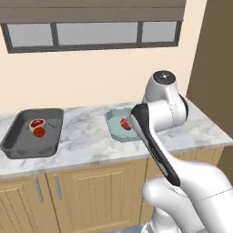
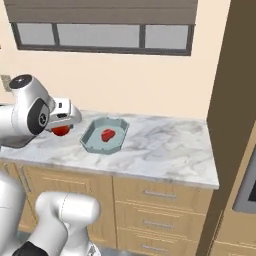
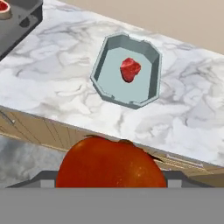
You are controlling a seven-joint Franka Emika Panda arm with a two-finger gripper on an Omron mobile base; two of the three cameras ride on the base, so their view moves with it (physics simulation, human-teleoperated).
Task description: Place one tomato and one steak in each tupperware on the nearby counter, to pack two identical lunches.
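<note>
Marbled white-and-grey counter [image 1: 86, 136] runs under a long window w/ a dark frame, cream wall behind, light wooden cabinet doors and drawers below. A tall brown cabinet closes off the right end.

Going left to right in the left base view, we first see the dark grey tupperware [image 1: 18, 144], a rounded rectangle sitting on the counter. Inside it lie a fat-rimmed steak [image 1: 37, 123] and a tomato [image 1: 39, 132], touching each other (one lunch paired up). Marble lies bare between this box and the next; the two are well apart.

Next comes the pale teal tupperware [image 2: 95, 141] w/ cut corners, near the middle of the counter. It holds a plain deep red steak [image 2: 107, 134], roughly centred on the box floor; the hand view shows it alone in there. Our arm partly hides this box in the left base view.

Our gripper [image 2: 62, 126] hangs over the counter's front edge, left of the teal box in the right base view. It's closed around a second tomato [image 3: 110, 164], which bulks large at the bottom of the hand view and peeks out red beneath the hand in the right base view. We can't make out the fingertips themselves.
</note>
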